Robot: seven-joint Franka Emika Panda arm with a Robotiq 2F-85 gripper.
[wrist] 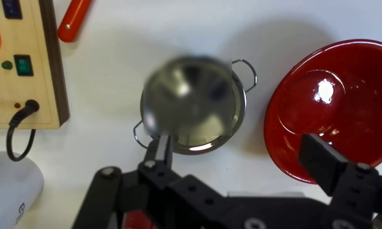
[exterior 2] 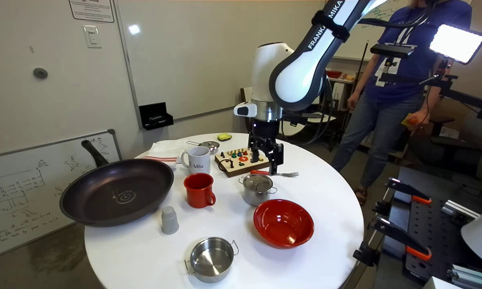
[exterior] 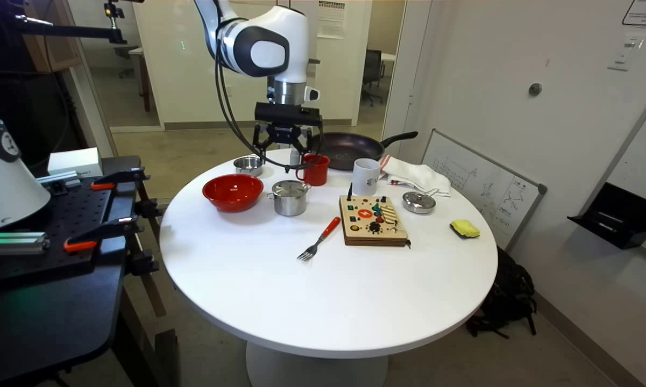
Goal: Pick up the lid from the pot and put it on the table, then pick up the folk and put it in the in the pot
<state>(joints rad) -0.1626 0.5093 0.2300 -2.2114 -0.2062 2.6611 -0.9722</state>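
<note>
Gripper (wrist: 237, 140): we are seeing its fingers (wrist: 321, 162) standing wide apart, gripping nothing, above the table (exterior: 279, 301).
Lid (exterior 2: 258, 182): resting on the pot (exterior: 290, 206), below the fingertips.
Red bowl (wrist: 305, 108): sitting beside the pot; in our wrist view a finger is covering part.
Fork (exterior: 323, 235): lying just beside the wooden switch board (exterior: 366, 221).

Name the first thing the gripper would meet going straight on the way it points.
Probably the lid on the pot, since the gripper points down. In the wrist view it overlaps pot and red bowl; depth is unclear, so the bowl's rim might come first.
</note>
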